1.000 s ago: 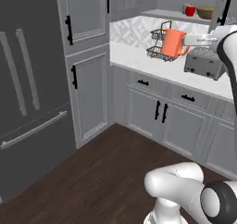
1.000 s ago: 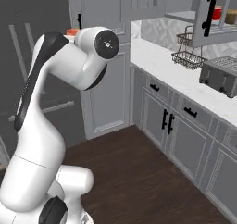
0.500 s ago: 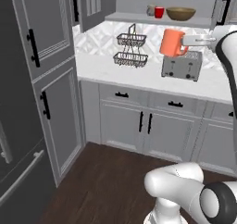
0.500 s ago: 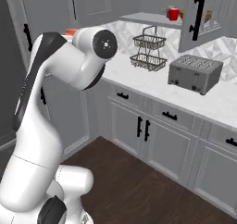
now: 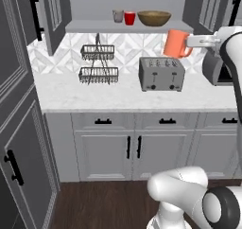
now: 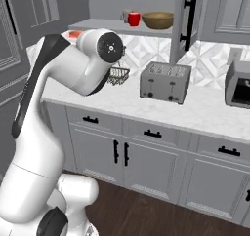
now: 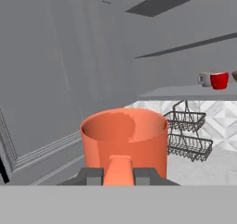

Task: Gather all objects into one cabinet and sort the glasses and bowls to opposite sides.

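My gripper (image 5: 190, 42) is shut on the handle of the orange mug (image 5: 175, 43), which hangs upright above the toaster, below the right end of the cabinet shelf (image 5: 90, 27). In the hand view the orange mug (image 7: 125, 142) is close up, its handle between my fingertips (image 7: 92, 176). On the shelf stand the grey mug (image 5: 117, 16), the red cup (image 5: 129, 18) and the wide brown bowl (image 5: 154, 18), in that order from left to right. Both cabinet doors (image 6: 188, 20) stand open. In the right base view the shelf holds the same red cup (image 6: 134, 19) and bowl (image 6: 157, 20).
A silver toaster (image 5: 161, 74) and a two-tier wire basket rack (image 5: 98, 62) stand on the white counter (image 5: 118, 98) under the shelf. A dark appliance (image 6: 238, 84) sits at the counter's right. A tall grey cabinet (image 5: 19, 128) flanks the left.
The whole picture has shifted: the base has moved, bringing the open cabinet and counter squarely in front. The orange mug stays in my shut gripper.
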Robot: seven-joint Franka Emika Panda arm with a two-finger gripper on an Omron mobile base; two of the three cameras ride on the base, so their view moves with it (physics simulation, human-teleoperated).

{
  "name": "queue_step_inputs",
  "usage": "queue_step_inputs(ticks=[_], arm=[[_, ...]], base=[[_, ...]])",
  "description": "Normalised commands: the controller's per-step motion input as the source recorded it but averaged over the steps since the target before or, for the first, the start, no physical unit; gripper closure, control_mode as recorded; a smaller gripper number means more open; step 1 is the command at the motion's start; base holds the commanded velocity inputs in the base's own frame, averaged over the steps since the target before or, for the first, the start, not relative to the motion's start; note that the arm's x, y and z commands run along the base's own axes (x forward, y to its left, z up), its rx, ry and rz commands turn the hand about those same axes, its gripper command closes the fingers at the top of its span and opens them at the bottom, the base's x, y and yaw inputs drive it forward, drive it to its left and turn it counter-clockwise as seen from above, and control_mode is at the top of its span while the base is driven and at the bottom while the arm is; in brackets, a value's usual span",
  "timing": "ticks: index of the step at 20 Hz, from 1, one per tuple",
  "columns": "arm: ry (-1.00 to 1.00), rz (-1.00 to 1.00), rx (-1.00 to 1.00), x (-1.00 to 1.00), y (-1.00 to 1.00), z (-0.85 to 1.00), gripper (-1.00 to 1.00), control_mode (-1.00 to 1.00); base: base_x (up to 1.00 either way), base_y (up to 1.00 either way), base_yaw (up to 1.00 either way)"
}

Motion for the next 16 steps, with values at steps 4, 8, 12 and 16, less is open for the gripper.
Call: queue_step_inputs(ticks=[4,8,12,16], arm=[[0.00,0.00,0.00,0.00,0.00,0.00,1.00,1.00],[0.00,0.00,0.00,0.00,0.00,0.00,1.00,1.00],[0.00,0.00,0.00,0.00,0.00,0.00,1.00,1.00],[0.00,0.00,0.00,0.00,0.00,0.00,1.00,1.00]], base=[[0.38,0.46,0.03],[0.32,0.43,-0.04],[0.41,0.36,-0.30],[0.22,0.53,-0.21]])
